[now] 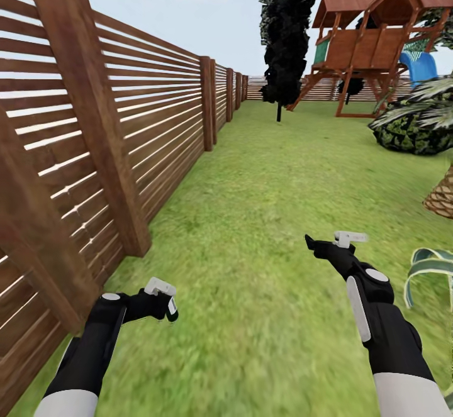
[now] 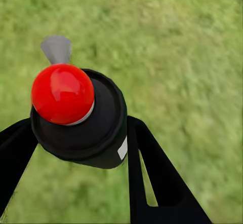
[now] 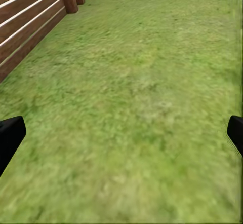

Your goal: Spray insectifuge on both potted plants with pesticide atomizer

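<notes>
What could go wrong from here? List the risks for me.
1. The left gripper holds the pesticide atomizer between its fingers over bare lawn; with no rosette plant under it, pressing the red spray button now would likely waste insectifuge.
2. The wooden fence runs close along the left arm's side, so driving forward or turning could scrape it.
3. The right gripper is open and empty, so it offers no backup if the bottle slips.

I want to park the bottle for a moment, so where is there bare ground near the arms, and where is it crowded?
The lawn lies bare ahead, between the wooden fence and the plants on the other side. It is crowded by the striped leaves beside the right gripper, and the bush further on. The left gripper holds the spray bottle close to the fence.
</notes>
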